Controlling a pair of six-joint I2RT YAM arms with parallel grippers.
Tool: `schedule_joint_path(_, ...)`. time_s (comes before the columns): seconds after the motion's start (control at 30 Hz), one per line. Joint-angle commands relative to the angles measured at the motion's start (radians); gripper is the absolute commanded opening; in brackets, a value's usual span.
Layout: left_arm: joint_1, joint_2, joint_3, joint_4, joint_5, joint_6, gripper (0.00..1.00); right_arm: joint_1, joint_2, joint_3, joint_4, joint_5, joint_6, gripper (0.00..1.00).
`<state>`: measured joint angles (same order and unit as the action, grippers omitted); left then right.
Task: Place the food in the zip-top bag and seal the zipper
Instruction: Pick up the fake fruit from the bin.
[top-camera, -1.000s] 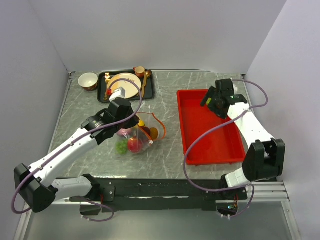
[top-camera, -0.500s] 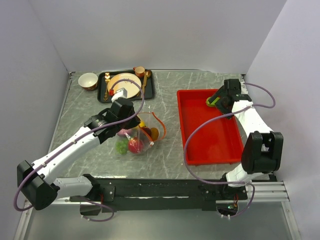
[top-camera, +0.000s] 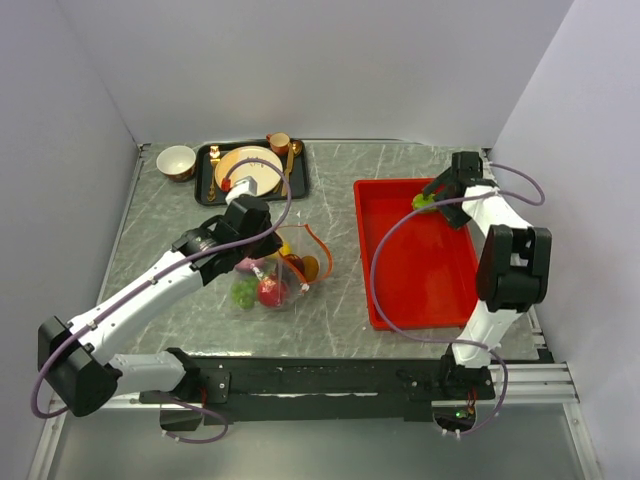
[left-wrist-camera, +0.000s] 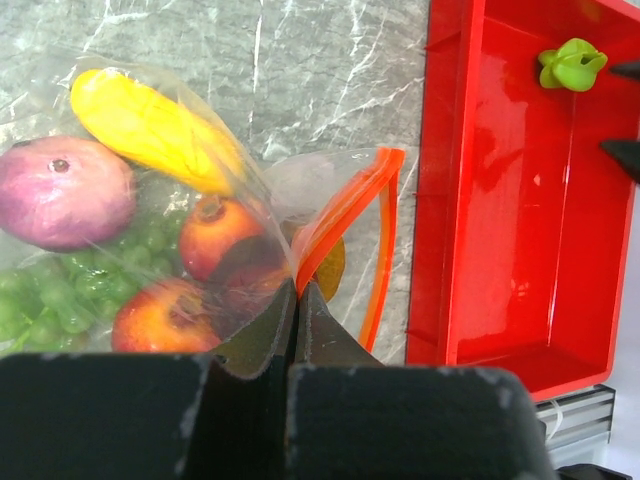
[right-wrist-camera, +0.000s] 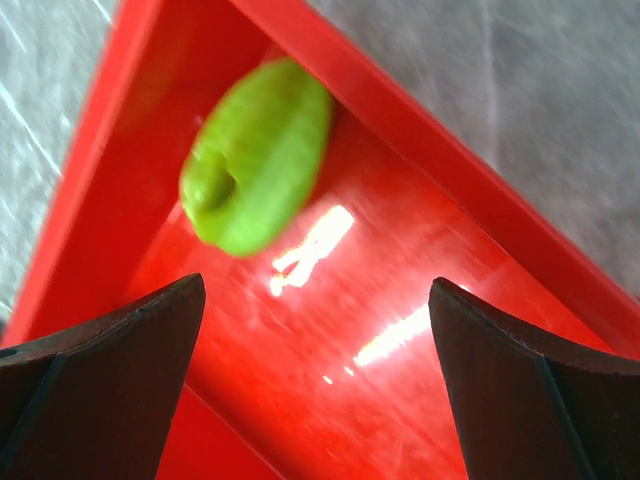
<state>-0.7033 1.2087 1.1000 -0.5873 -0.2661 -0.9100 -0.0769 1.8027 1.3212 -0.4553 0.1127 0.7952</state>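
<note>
The left gripper (left-wrist-camera: 296, 312) is pressed together, pinching the bag (left-wrist-camera: 300, 180) edge where the zipper (left-wrist-camera: 345, 215) runs in; exact contact is hidden by its fingers. Bag lies on table (left-wrist-camera: 330, 60) left of tray (left-wrist-camera: 445, 200). Inside: yellow piece (left-wrist-camera: 150, 125), purple piece (left-wrist-camera: 60, 190), red pieces (left-wrist-camera: 215, 235), grapes (left-wrist-camera: 50, 295) cut off at frame edge, brownish piece (left-wrist-camera: 330, 265) mostly hidden behind zipper. The right gripper (right-wrist-camera: 315, 300) is spread wide over blurred green piece (right-wrist-camera: 258, 155) in tray corner, no contact visible.

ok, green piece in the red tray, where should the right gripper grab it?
Across its narrow middle, from above. The green piece is oblong and lies in the tray's far corner, close to both walls, so a sideways approach would likely hit them. The right gripper is open over it.
</note>
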Motion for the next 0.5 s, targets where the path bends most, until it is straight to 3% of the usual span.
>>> schedule_joint_path(0.0, 0.005, 0.0, 0.044, 0.015, -0.001, 0.019, 0.01, -0.004, 0.084, 0.13, 0.017, 0.054, 0.019, 1.0)
schedule_joint_path(0.1, 0.007, -0.006, 0.035, 0.017, -0.001, 0.017, 0.01, -0.008, 0.18, 0.215, -0.016, 0.051, 0.021, 1.0)
schedule_joint_path(0.27, 0.01, 0.002, 0.038, 0.012, -0.001, 0.022, 0.01, -0.009, 0.221, 0.219, -0.003, 0.039, 0.016, 0.9)
schedule_joint_path(0.47, 0.011, 0.028, 0.051, 0.023, 0.019, 0.023, 0.01, -0.008, 0.212, 0.184, 0.004, 0.035, 0.001, 0.69)
